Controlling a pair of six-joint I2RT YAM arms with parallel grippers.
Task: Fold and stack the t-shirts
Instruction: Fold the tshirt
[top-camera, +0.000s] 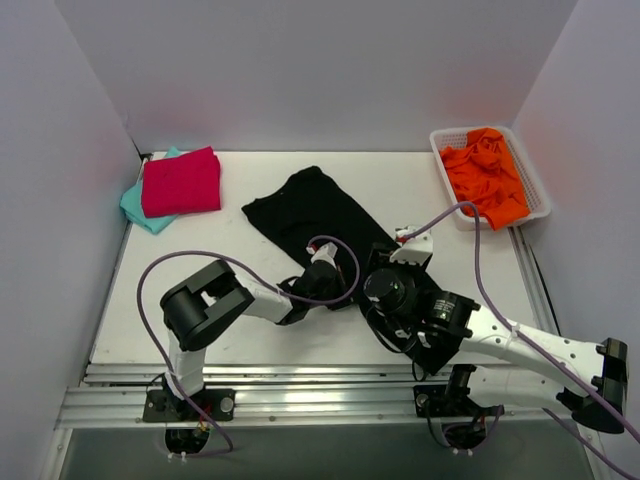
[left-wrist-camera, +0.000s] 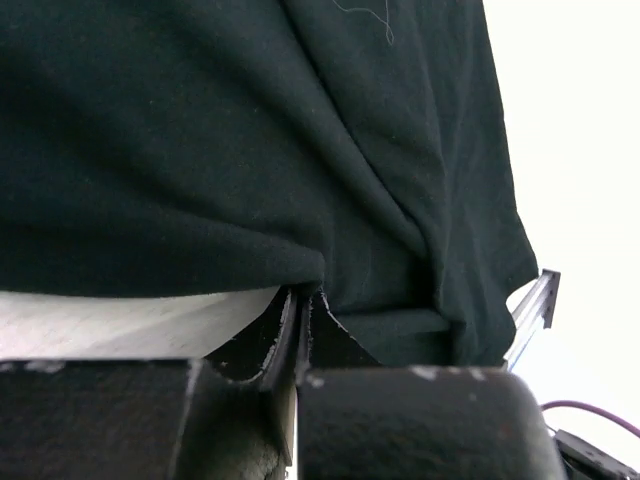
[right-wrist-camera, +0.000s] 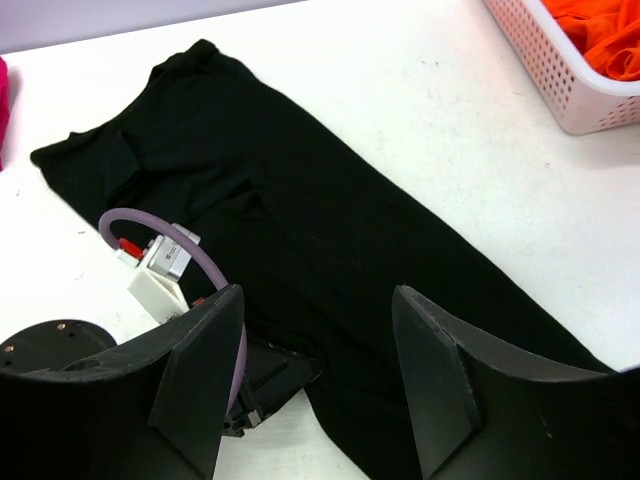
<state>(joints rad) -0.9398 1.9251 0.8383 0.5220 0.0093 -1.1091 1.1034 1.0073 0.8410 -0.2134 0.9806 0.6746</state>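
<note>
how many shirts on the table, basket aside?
3: black shirt at centre, magenta shirt folded atop the teal shirt at far left. Others could hide beneath that pile.

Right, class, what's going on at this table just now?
The left gripper, jaws shut, pinches the near edge of the black t-shirt spread mid-table. The right gripper hovers open above it. A folded pink t-shirt lies on a teal t-shirt at the far left; orange cloth fills the white basket at far right.

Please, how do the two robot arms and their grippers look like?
Both arms have white links and black joint housings: the left arm, the right arm. A thin purple cable loops along each. The right gripper has two broad, flat black fingers; the left gripper is black too, with scuffed pale edges.
</note>
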